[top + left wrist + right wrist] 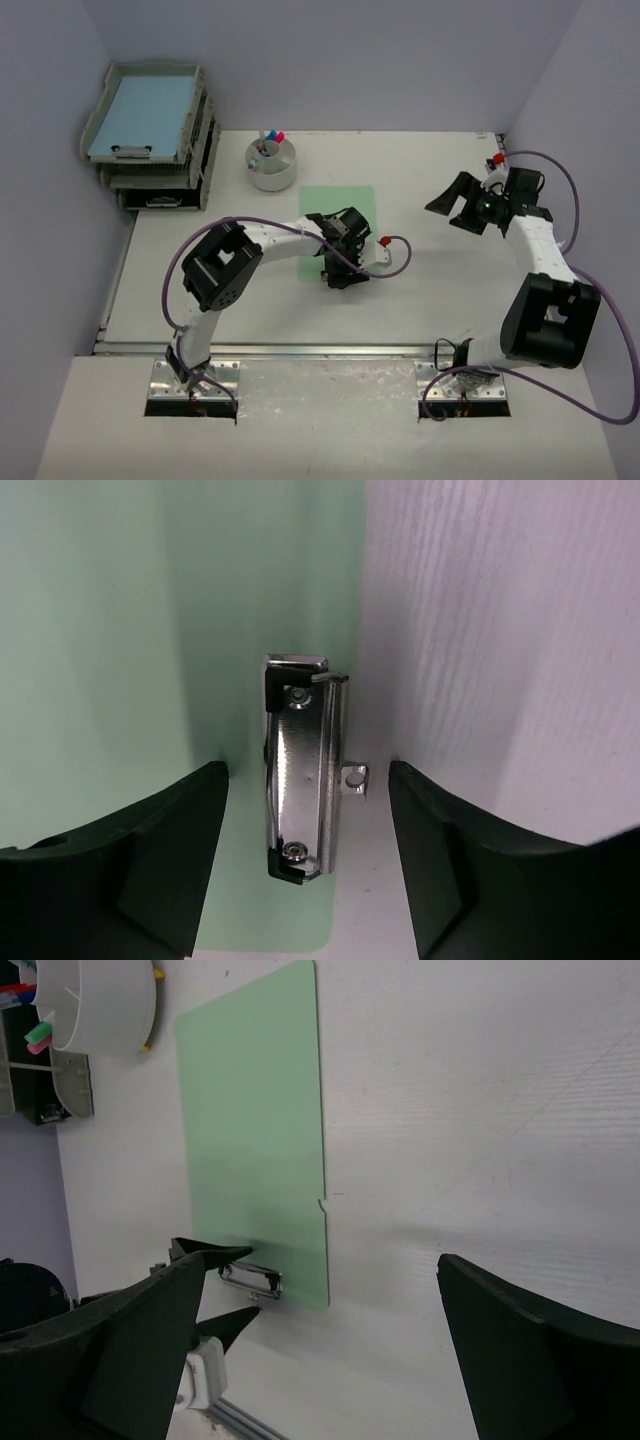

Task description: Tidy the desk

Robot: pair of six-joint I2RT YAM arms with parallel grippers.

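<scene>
A green clipboard (338, 200) lies flat on the white desk (430, 290), its metal clip (300, 770) at the near end. My left gripper (338, 272) is down over that end. In the left wrist view the left gripper (308, 770) is open: one black finger stands on each side of the clip, with a gap on both sides. The right wrist view shows the clipboard (255, 1130), its clip (250, 1278) and the left arm's fingertips (210, 1253) around it. My right gripper (455, 205) hangs wide open and holds nothing above the desk's right side.
Grey stacked trays (150, 130) stand at the back left, the top one holding a blue clipboard. A white round pen holder (271, 162) with markers sits just behind the green clipboard. A metal rail (250, 1422) runs along the desk's near edge.
</scene>
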